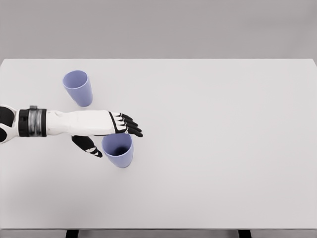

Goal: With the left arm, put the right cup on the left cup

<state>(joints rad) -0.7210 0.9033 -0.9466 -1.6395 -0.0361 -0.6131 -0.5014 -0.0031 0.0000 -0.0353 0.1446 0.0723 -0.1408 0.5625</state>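
Two lavender cups stand upright on the white table (pixel 223 139). The left cup (pixel 78 88) is at the back left. The right cup (pixel 118 149) is nearer the front, mouth up. My left hand (pixel 115 136) comes in from the left edge and hovers at this cup's rim. Its fingers (pixel 130 126) stretch out flat above the far side of the rim, and the thumb (pixel 88 146) points down on the cup's left side. The fingers are spread and do not close on the cup.
The table's front edge runs along the bottom of the view, with two dark legs showing below it. A grey wall rises behind the table's far edge.
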